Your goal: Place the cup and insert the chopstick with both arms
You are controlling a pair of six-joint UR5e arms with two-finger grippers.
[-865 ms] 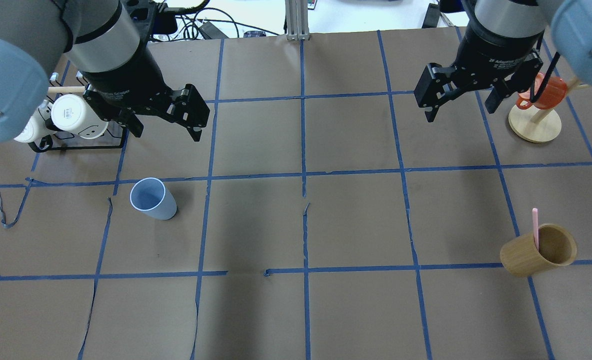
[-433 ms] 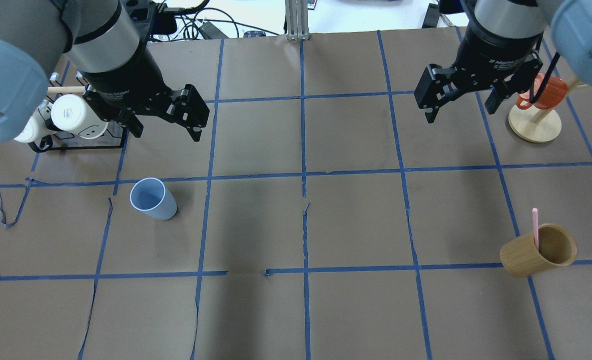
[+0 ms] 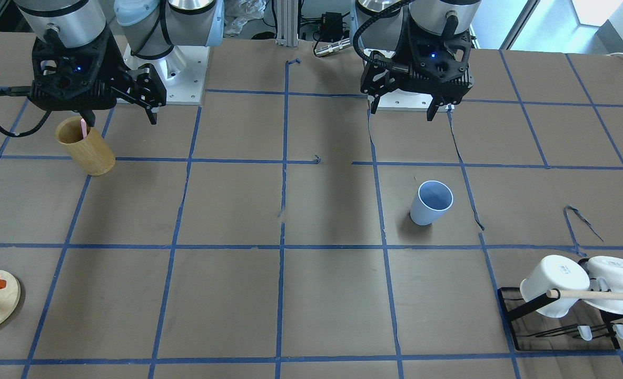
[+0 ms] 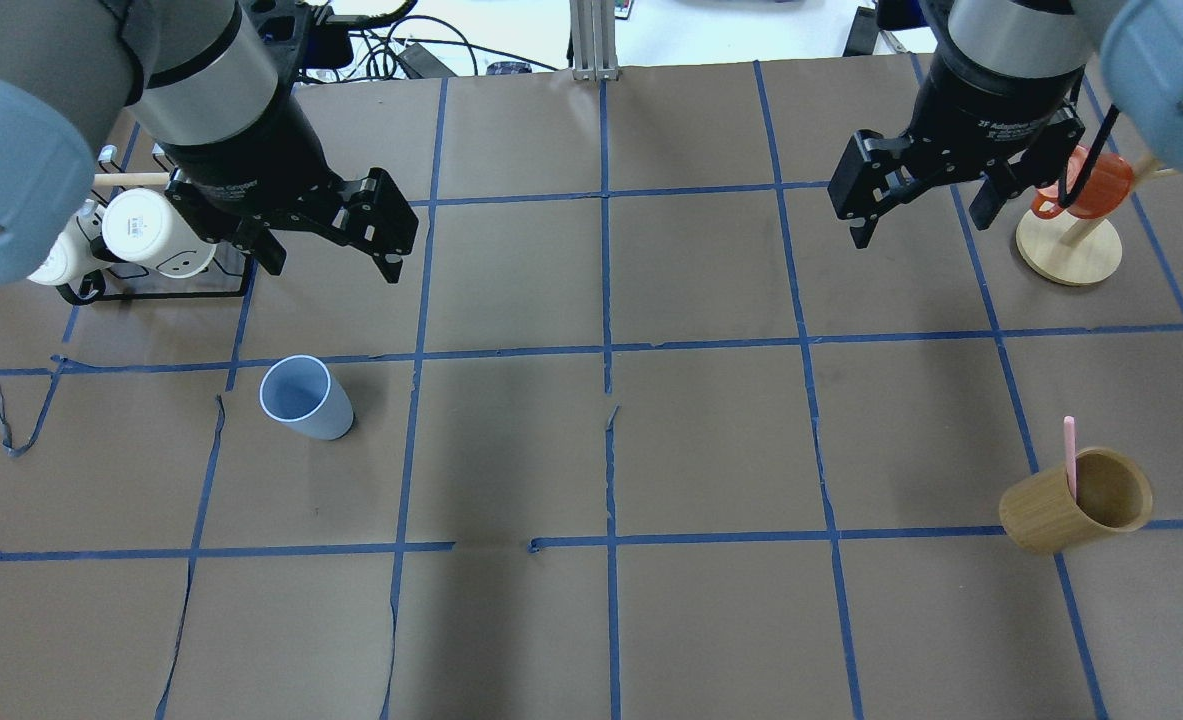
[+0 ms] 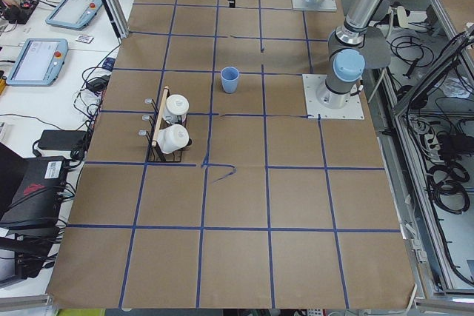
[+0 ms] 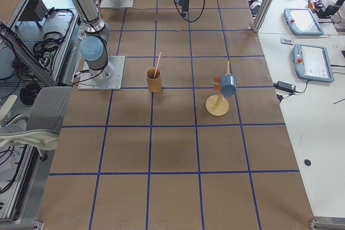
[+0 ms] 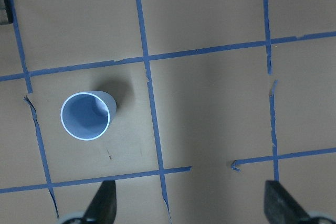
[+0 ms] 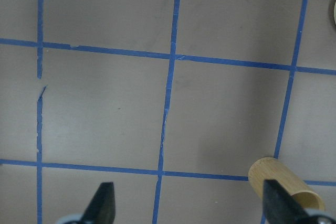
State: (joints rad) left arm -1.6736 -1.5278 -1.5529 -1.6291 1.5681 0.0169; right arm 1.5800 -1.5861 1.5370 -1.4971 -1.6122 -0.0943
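Note:
The light blue cup stands upright and empty on the brown table, left of centre; it also shows in the front view and the left wrist view. My left gripper hangs open and empty above and beyond the cup. The pink chopstick leans inside a tan wooden cylinder at the right; it shows in the front view too. My right gripper is open and empty, high above the table, well away from the cylinder.
A black rack with white mugs and a wooden rod stands at the far left. A round wooden stand with an orange cup stands at the far right. Blue tape lines grid the table.
My right gripper has not moved. The cup, the chopstick and the left arm have not moved.

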